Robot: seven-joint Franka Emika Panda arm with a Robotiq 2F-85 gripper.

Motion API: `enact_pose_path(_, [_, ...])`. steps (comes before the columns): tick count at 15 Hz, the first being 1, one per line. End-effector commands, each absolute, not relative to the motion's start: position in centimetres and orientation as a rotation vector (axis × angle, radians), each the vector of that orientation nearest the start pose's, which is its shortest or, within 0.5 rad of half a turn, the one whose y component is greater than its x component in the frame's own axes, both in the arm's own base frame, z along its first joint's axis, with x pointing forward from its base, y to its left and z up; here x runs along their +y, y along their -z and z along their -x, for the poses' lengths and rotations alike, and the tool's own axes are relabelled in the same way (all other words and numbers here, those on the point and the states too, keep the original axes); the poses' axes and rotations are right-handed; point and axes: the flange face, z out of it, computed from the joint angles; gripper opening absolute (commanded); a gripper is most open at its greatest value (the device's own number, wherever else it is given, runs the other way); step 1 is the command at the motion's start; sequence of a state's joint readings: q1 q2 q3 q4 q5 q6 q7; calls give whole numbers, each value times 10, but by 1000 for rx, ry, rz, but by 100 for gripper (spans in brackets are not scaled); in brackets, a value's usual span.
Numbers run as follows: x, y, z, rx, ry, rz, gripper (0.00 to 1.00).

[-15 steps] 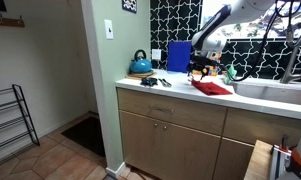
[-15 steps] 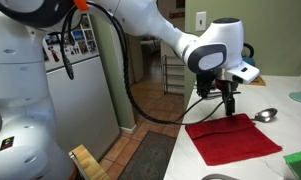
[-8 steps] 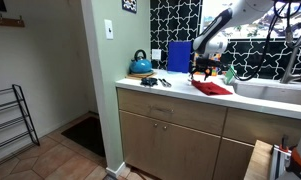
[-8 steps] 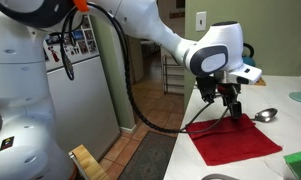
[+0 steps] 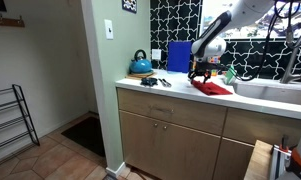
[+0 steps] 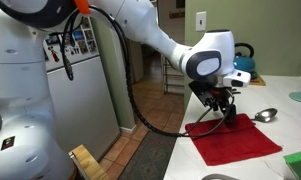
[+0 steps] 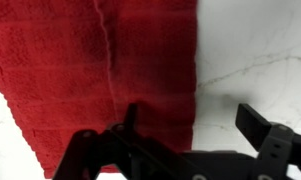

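- On the tabletop (image 7: 255, 50): red cloth (image 7: 80, 60) lying flat, spoon (image 6: 266, 114) just beside it.
- Low over the cloth's edge: tool (image 7: 190, 112), jaws spread apart, gripping nothing.

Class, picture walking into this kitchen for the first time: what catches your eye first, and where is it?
The red cloth lies flat on the white countertop, by far the brightest thing. The gripper hangs low over its edge, fingers apart. By the wall stands a teal kettle.
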State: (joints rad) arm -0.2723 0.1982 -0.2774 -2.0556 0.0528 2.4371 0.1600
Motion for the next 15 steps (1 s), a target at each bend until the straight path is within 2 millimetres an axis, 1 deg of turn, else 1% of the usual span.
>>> enact_pose_path(1, [-305,-361,-501,1107,124,3031,100])
enact_pose_path(4, [-302,-360,-496,1080,49,3056,100])
enact_pose_path(5, [-301,-360,-495,1079,37,3059,98])
enact_pose_path(6, [-300,-361,-495,1067,31,3057,89])
enact_pose_path(7, [-300,-362,-495,1074,25,3053,86])
enact_pose_path(9, [-300,-363,-495,1069,10,3049,68])
enact_pose_path(10, [-300,-363,-495,1070,5,3045,56])
enact_pose_path(11, [-300,-363,-496,1071,4,3045,48])
enact_pose_path(14, [-300,-364,-497,1073,-1,3042,36])
enact_pose_path(15, [-300,-364,-498,1075,0,3043,30])
